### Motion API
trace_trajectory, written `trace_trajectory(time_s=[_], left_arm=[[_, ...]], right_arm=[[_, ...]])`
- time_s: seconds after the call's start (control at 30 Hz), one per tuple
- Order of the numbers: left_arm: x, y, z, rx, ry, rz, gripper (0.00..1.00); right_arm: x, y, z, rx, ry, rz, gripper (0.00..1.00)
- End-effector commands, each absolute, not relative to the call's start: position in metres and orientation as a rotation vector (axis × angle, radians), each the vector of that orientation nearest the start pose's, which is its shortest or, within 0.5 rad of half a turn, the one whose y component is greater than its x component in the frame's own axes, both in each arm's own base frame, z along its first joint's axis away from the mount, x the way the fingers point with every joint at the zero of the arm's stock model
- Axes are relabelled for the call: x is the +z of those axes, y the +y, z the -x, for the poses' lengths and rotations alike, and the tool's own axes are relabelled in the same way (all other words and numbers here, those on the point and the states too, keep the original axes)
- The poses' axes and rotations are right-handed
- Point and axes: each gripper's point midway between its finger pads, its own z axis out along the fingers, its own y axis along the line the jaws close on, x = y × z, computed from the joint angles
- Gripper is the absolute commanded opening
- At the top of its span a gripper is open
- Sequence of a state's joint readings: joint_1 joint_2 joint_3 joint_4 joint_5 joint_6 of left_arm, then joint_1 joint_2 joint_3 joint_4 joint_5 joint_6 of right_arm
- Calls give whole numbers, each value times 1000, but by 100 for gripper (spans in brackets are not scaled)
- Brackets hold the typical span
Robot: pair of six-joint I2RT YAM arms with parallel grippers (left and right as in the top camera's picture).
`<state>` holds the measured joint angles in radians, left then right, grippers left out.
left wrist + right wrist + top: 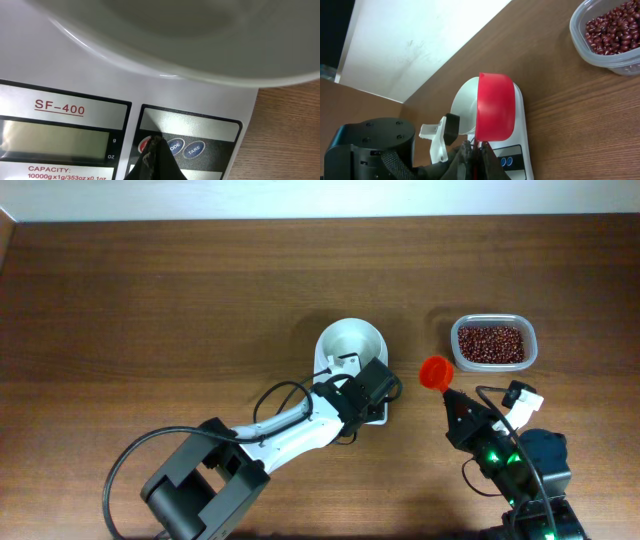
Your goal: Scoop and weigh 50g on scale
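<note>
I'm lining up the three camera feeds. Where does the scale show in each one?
Overhead: the scale sits at centre, left of the tub.
Left wrist: the scale fills the frame, with its display at lower left.
Right wrist: the scale is at bottom centre, partly behind the scoop.
Shared landmark: its white bowl, seen in all three.
</note>
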<state>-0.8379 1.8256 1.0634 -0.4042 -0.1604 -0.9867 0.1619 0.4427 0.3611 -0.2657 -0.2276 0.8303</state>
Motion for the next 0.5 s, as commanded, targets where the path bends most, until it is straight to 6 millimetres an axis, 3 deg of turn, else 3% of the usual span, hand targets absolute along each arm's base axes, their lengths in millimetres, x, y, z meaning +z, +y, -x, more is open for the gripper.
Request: trace_trajectory(time_s=[0.0,0.13,0.17,0.23,0.3,0.37,0.47], left_arm=[[28,-276,-285,-290,2748,189,0],[70,-281,-289,-362,2662,30,0],[79,-281,-289,-346,2636,-102,0],[84,-270,-280,-255,2634,-335,7],[84,-259,-270,-196,2658,-426,8],[88,-252,-268,-165,2655,-453,0],[90,-245,-274,-109,2630,-429,0]], right_arm=[[186,75,-250,840,1934,-514,4],[187,72,-252,830,1922,-519,4],[189,72,-253,828,1913,-519,4],[189,70,-253,818,1910,-526,4],[189,69,-254,811,1907,-531,4],[189,69,-254,811,1907,-531,4],[189,67,-254,801,1902,-538,4]])
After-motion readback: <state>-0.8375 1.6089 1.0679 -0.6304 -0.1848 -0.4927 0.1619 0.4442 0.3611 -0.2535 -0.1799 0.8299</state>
